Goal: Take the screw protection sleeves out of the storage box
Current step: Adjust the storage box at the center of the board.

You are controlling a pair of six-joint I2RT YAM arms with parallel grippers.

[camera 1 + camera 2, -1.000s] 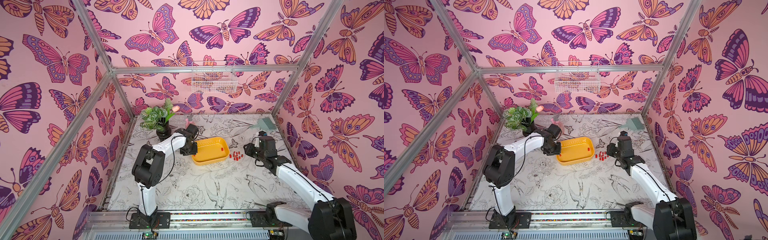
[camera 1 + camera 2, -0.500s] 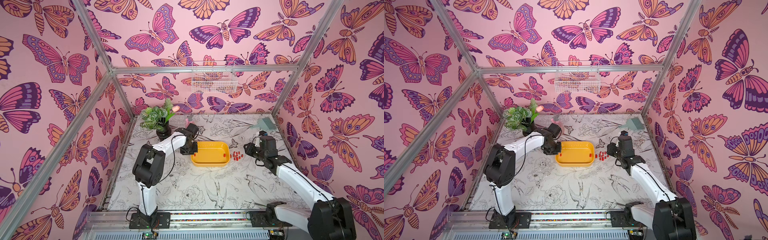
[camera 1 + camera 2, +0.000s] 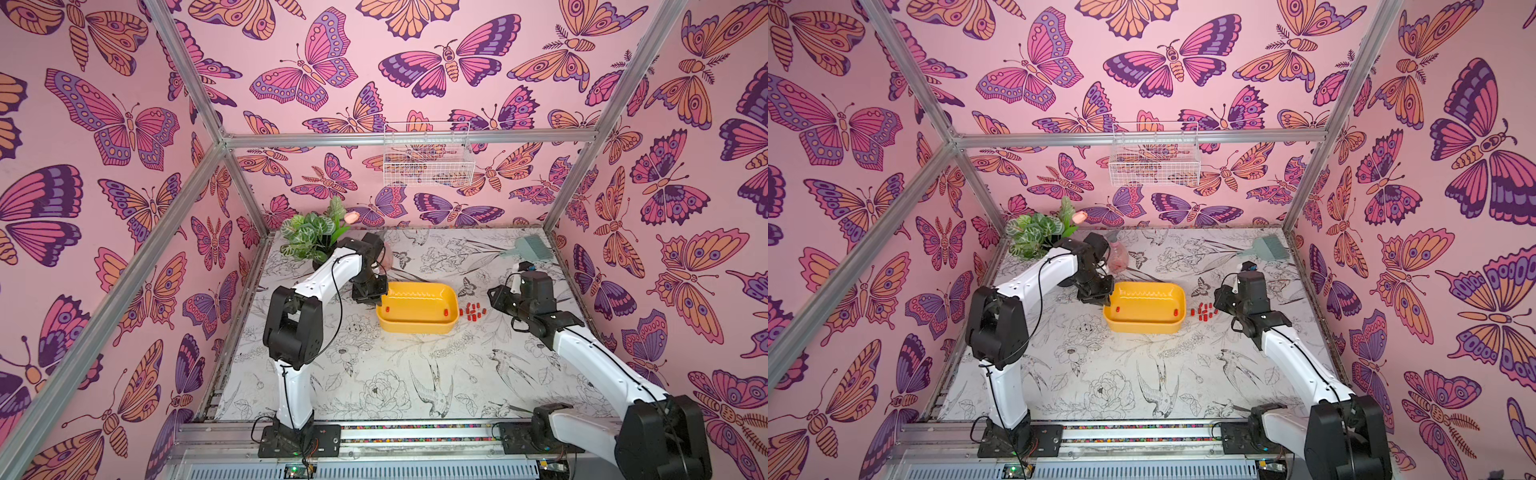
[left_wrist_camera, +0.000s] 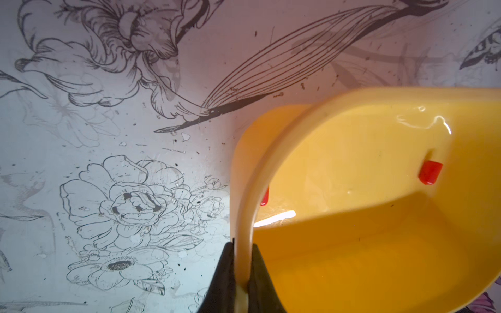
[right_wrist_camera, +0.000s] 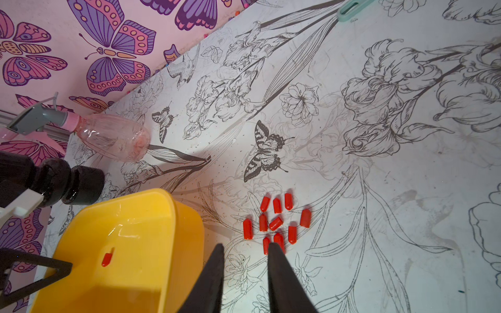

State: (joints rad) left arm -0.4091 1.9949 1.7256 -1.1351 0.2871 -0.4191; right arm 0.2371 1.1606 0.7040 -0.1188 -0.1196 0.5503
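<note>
**Item 1 — storage box**. The yellow tray is sitting mid-worktop and is appearing to tip toward its near long wall. Whether the base is lifting clear cannot be told.

**Item 2 — screw protection sleeves**. About 10 red caps are lying in a loose cluster on the worktop, just beside the box's right end. 2 more are lying inside against the near wall: a left-end sleeve and a right-end sleeve.

**Item 3 — left gripper**. The jaws are pinching tight on the box's thin rim at its left end.

**Item 4 — right gripper**. The jaws are standing partly apart, carrying nothing, and hovering just beside the cluster.

**Hazards, as judged:**
- The rim is looking thin and glossy, so under a steeper tilt it is likely to be sliding out of the pinch, dropping the box onto the worktop.
- The 2 inside sleeves are sitting in rounded corners. A tilt toward the long wall is only holding them there, so a pour over the right end is looking necessary.
- Sleeves are rolling freely, being small cylinders — a fast pour is risking scatter across the worktop.
- The box's right end and the right gripper's fingertips are both lying close to the cluster, so either one is risking a sweep through it.
</note>
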